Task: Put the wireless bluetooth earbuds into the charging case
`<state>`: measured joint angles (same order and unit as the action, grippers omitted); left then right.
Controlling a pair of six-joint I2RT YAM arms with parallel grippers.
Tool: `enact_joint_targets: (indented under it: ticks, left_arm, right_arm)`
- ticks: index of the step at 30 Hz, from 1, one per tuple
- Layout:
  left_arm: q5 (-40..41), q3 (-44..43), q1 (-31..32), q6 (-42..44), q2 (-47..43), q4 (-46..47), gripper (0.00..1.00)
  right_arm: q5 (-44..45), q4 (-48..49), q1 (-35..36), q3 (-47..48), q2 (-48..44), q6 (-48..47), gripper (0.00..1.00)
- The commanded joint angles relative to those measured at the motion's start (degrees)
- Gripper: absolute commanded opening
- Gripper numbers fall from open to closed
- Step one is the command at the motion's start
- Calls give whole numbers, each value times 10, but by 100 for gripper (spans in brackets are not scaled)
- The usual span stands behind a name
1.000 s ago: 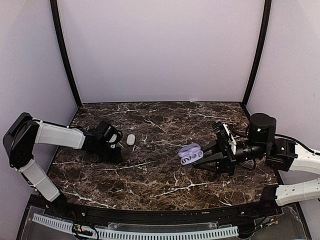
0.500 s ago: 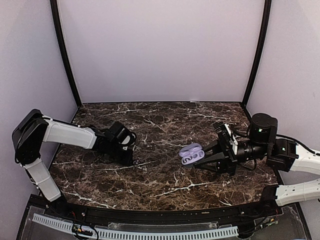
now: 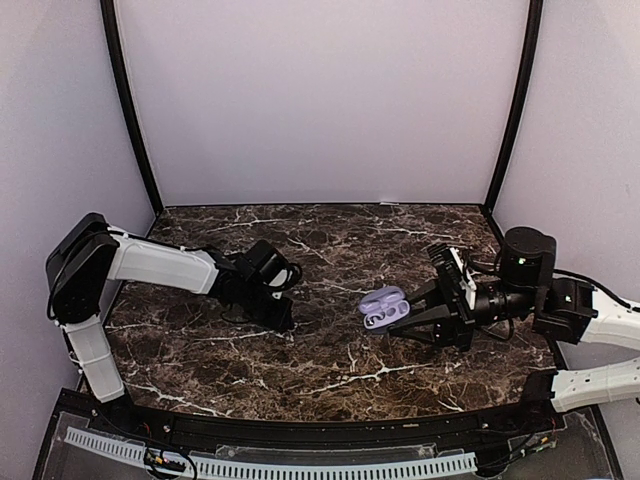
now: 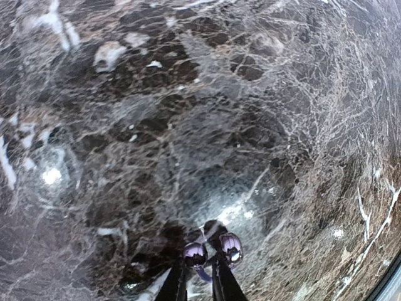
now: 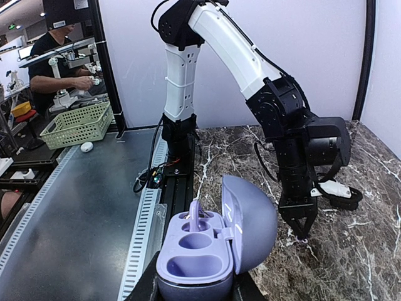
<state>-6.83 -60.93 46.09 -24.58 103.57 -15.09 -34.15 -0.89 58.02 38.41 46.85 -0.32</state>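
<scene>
Over the dark marble tabletop (image 3: 330, 370), right jaws hold the open shiny lavender pebble-shaped charging case (image 3: 382, 306) middle-right, narrow left jaws seem to pinch one tiny pale earbud (image 4: 203, 271); next, it should go right, into its hole.

The top camera looks down from high behind the near edge onto the dark white-veined marble table (image 3: 300, 360). The left wrist camera faces straight down, close over that marble. The right wrist camera looks level across it from just behind the open lavender hinged case (image 5: 257, 216).
</scene>
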Motion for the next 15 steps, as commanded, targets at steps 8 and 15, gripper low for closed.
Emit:
enact_joint_targets:
  ticks: [8,15]
  left_arm:
    - [-1,-29,20,62,-39,-8,24]
    - [26,-17,20,129,-74,-26,30]
  right_arm:
    - [5,16,3,-6,-9,3,0]
    - [6,17,3,-7,-12,3,0]
